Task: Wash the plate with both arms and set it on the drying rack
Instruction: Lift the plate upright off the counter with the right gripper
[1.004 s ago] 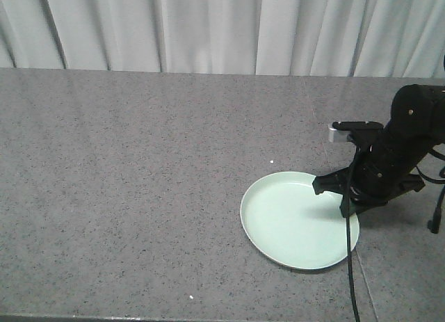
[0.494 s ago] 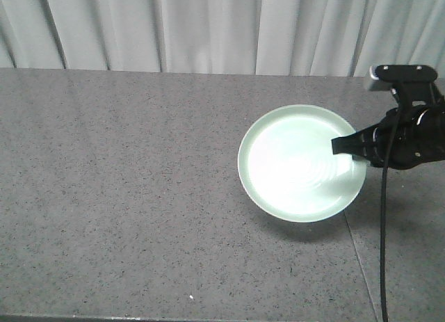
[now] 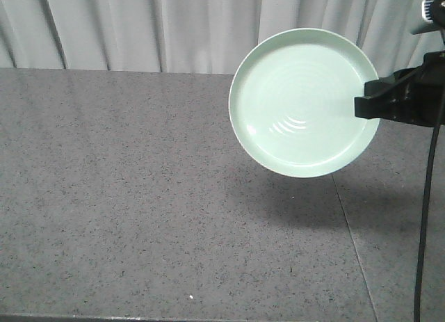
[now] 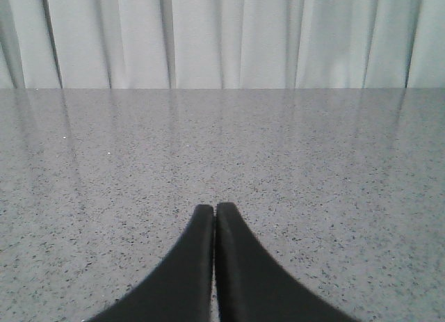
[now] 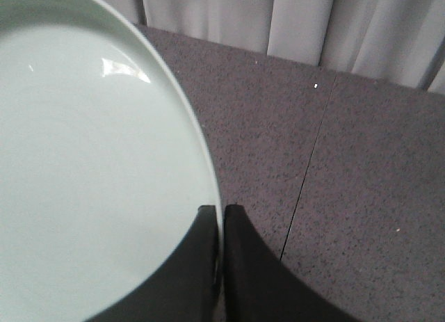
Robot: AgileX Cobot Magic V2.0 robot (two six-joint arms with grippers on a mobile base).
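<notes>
Plate now hangs clear of the worktop, tipped almost on edge, hollow face toward the front camera. It sits upper right of the frame, its top overlapping the curtain. A second ago it lay flat at lower right; half a second ago it was only partly raised. Its shadow now falls on the stone below it.

Right pincer is clenched on the plate's right rim. In the wrist view we see both jaws nipping that rim, the plate filling the left of the frame.

The arm behind it is cut off at the right edge; a cable hangs down. The plate's back is hidden.

Left pincer is pressed closed on nothing, low over bare worktop.
</notes>
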